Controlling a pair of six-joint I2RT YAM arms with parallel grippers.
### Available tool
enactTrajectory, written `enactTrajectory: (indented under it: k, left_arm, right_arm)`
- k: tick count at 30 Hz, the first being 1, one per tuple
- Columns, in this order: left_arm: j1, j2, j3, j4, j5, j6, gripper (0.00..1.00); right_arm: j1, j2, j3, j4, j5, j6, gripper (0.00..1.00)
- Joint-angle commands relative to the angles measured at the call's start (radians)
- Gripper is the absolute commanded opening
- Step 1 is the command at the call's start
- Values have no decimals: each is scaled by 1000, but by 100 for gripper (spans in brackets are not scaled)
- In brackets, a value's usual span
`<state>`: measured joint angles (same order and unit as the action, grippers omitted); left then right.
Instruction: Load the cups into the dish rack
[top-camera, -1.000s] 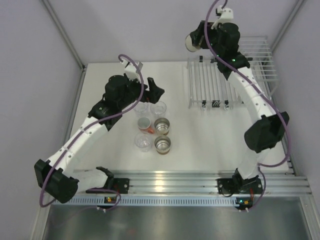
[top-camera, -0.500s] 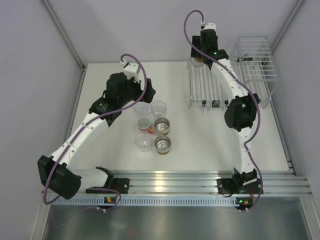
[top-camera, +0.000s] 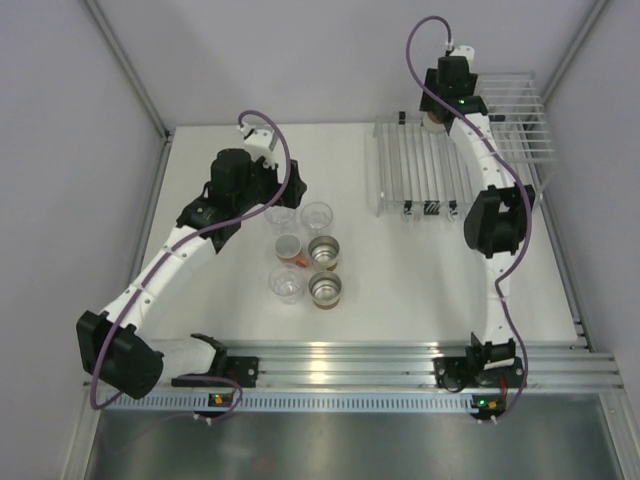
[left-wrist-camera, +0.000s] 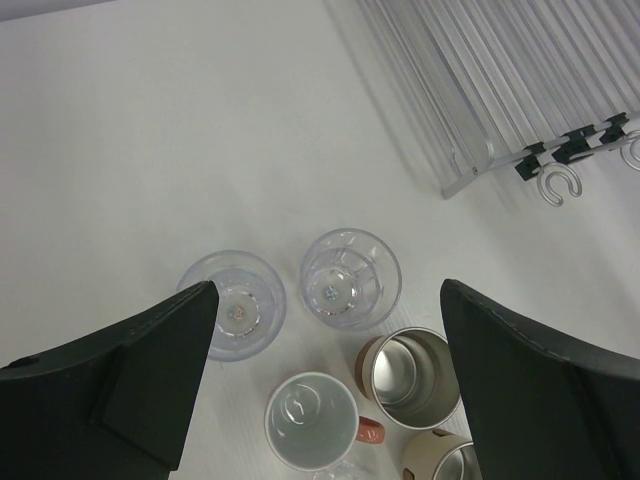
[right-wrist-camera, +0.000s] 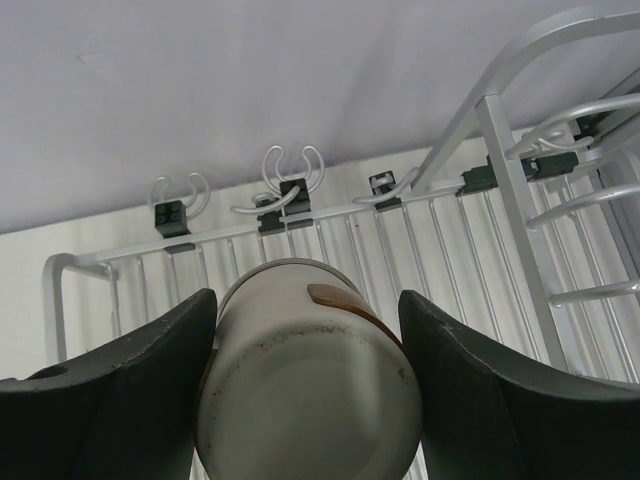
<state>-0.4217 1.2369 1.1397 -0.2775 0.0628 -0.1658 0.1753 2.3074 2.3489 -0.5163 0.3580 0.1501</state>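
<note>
Top view: right pincer (top-camera: 437, 118) holds brown cup (top-camera: 432, 122) over far end of dish rack (top-camera: 420, 170); six cups (top-camera: 323, 251) on desk (top-camera: 400, 290). Left wrist: left pincer (left-wrist-camera: 328, 290) wide, above clear cups (left-wrist-camera: 350, 278). Right wrist: cup clamped, cream base toward camera.

I see a lab test cell: plain pale wall (right-wrist-camera: 250, 80) beyond my right fingers (right-wrist-camera: 500, 400), white table (left-wrist-camera: 150, 130) with cups beneath my left fingers (left-wrist-camera: 520, 380), aluminium frame posts (top-camera: 125, 65).

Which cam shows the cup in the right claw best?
Right wrist: the cup fills the lower middle of the frame, base toward the camera, gripped in the right claw over the dish rack. Top external shows only a sliver beside the wrist. Left wrist misses it.
</note>
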Motion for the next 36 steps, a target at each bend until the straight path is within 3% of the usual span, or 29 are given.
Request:
enactTrajectory:
  k: [1,36]
  left_arm:
    - [4,-28,-15,32,5,8,98]
    - [6,-20,-23,32,12,17,98]
  right_arm:
    - [-22,32,7,-1,9,3,0]
    - [-77,184,56,-27,58,-6,2]
